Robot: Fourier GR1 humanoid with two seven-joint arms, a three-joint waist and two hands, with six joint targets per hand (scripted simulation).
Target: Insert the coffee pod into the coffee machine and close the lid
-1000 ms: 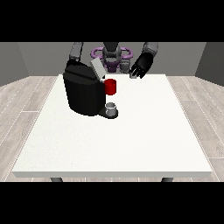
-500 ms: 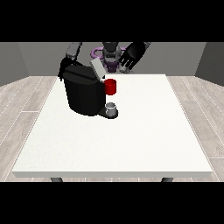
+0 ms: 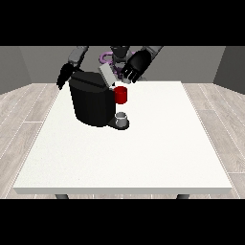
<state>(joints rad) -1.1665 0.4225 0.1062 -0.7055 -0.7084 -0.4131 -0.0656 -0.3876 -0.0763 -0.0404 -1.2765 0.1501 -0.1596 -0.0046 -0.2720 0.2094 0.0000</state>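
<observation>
A: Which texts, labels, brands, numbers or signs can be read here?

B: None. The black coffee machine point(image 3: 93, 103), at about eleven o'clock on the white table point(image 3: 143, 153), has plain faces without legible marking.

A: And the red thing at the machine point(image 3: 121, 94), or the tabletop?

B: Both are unmarked; no lettering or numeral can be made out on either.

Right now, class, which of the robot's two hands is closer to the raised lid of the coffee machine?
The hand at the view's right: it hangs just beside the lid, while the other hand sits behind the machine's far side.
</observation>
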